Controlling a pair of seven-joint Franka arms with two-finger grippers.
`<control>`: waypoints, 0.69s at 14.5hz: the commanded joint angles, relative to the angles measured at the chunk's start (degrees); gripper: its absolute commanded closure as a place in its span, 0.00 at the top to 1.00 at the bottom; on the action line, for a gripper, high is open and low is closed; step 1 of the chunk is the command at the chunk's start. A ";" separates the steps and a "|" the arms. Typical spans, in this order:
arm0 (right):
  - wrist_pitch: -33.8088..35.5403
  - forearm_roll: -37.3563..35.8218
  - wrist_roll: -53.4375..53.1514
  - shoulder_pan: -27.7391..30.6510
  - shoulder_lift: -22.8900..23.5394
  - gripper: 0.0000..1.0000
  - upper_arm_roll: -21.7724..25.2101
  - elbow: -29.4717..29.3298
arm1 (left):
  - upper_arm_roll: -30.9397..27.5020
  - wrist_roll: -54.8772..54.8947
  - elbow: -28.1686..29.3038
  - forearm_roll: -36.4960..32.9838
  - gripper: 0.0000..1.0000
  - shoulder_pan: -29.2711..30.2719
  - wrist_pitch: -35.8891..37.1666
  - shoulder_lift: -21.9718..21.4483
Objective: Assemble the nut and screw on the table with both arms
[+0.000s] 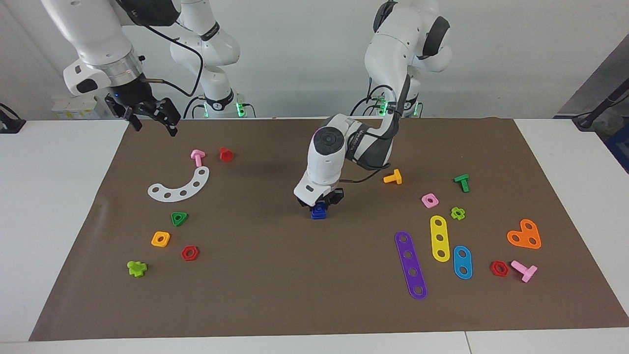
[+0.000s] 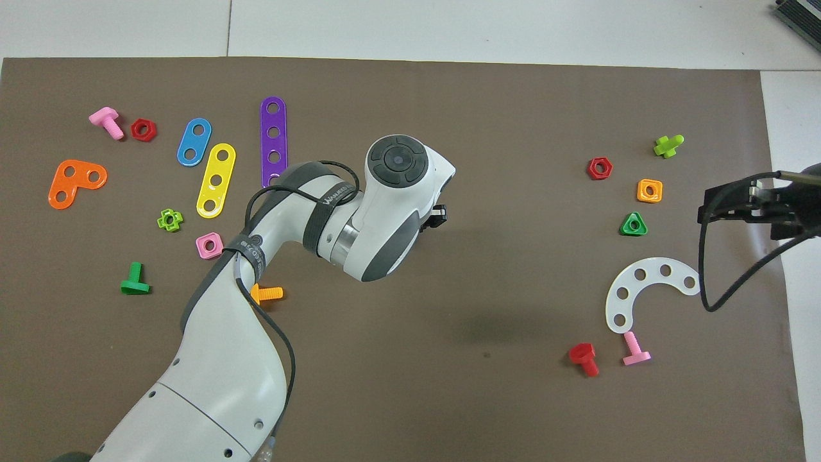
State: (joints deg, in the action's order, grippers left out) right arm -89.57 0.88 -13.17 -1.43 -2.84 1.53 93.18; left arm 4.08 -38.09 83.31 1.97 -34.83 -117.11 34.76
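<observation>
We note a plain white wall (image 1: 304,59) at twelve o'clock in the facing view, evenly lit. A grey panel (image 1: 599,83) slants in at two o'clock. At ten o'clock, low white boxes (image 1: 73,108) line the wall. Small green lights (image 1: 241,109) glow at its foot.

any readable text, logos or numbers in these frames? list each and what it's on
Strap on the left arm, overhead view: white lettering, too blurred to read for certain.
Black band on the right arm, facing view: small white print, too small to read.
Round badges on the arm bases: a mark, not legible.
Coloured parts, mat and table: no text.
</observation>
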 commanded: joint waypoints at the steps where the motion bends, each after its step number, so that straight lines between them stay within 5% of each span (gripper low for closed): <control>1: 0.45 0.70 0.16 0.28 -0.41 1.00 -0.30 0.25 | -1.00 -0.67 0.28 -1.18 1.00 -0.86 -0.75 -0.21; 10: 0.45 0.70 0.16 0.28 -0.41 1.00 -0.30 0.25 | -1.35 1.08 -5.00 -1.53 1.00 8.01 6.98 -3.36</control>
State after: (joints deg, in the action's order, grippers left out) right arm -89.57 0.88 -13.17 -1.43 -2.84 1.53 93.18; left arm 2.46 -37.39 78.57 1.48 -28.65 -112.44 34.09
